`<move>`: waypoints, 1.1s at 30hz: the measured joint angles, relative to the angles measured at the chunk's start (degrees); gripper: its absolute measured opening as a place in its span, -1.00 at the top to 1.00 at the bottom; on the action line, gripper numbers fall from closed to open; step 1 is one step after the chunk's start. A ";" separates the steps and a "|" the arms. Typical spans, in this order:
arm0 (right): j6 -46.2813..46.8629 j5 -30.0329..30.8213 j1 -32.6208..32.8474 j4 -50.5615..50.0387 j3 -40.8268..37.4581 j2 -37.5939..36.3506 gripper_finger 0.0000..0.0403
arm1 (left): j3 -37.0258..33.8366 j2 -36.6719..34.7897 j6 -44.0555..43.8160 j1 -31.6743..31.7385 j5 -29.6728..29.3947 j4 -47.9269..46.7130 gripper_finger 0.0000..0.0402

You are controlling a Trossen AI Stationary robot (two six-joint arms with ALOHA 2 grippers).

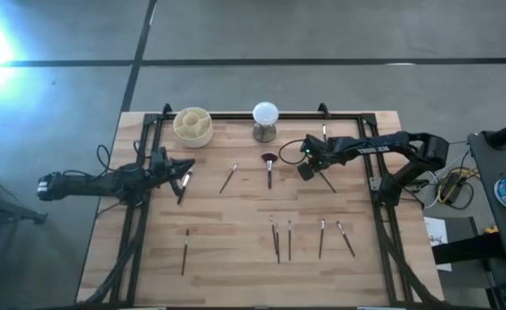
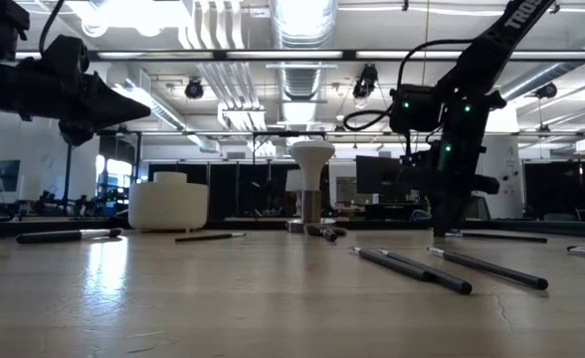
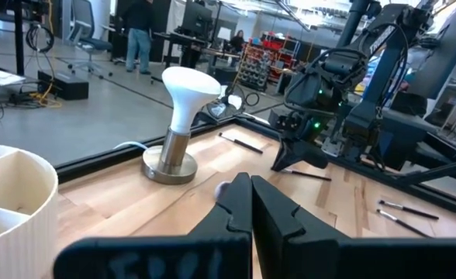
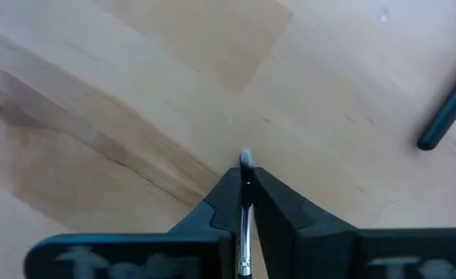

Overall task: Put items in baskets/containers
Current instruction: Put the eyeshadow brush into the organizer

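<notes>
Brushes are spread over the tabletop (image 1: 236, 224), and one of them is pinched between the clenched fingers of the right gripper (image 4: 245, 182), its pale tip showing just past the fingertips. That held brush (image 4: 245, 167) hangs close above the wood, on the far side of the white ball on its metal stand (image 1: 265, 120) from the cream cup (image 1: 192, 125). The left gripper (image 1: 184, 181) is also closed, but empty, just below the cup and nearer to it than the brush being carried.

A slip is judged the main risk: the right-hand brush is gripped near its tip, so the long handle could swing or drop during the carry. On a straight path to the cup, the ball stand could be struck and toppled. Both arms heading for the same small cup could also meet over it.

A fan-headed brush (image 1: 268, 166) lies beside the stand, a single brush (image 1: 228, 178) between it and the left gripper, and another (image 1: 327, 181) by the right gripper. Well away from the cup, along the near edge, a cluster of brushes (image 1: 279, 237), a pair (image 1: 333, 237) and a lone brush (image 1: 185, 251) wait.
</notes>
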 joint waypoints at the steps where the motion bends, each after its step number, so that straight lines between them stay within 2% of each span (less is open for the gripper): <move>1: -0.46 -0.17 0.00 0.02 -0.07 -0.32 0.87 | 0.00 0.02 -0.02 0.01 0.26 -0.03 1.00; 7: -3.14 -0.64 0.45 0.12 -0.19 -4.60 0.90 | 0.00 0.04 -2.94 -0.02 0.84 -0.06 1.00; 13: -4.86 -0.50 2.66 1.51 -0.27 -10.64 0.94 | 0.00 0.64 -1.73 -0.02 0.84 -0.24 1.00; 22: -9.16 -0.07 7.25 14.88 -2.10 -14.99 0.94 | 0.02 1.03 -3.42 0.01 1.67 0.04 1.00; 25: -10.78 -0.07 8.98 21.09 -3.43 -15.24 0.94 | 0.02 1.80 -4.27 0.02 -0.20 0.07 1.00; 28: -12.97 -0.08 10.83 27.57 -4.79 -15.00 0.94 | 0.02 3.16 -5.25 -0.04 -0.19 0.14 0.92; 33: -15.81 -0.09 13.75 37.61 -5.75 -13.55 0.94 | 0.02 6.64 -9.30 -0.09 -0.15 2.58 0.63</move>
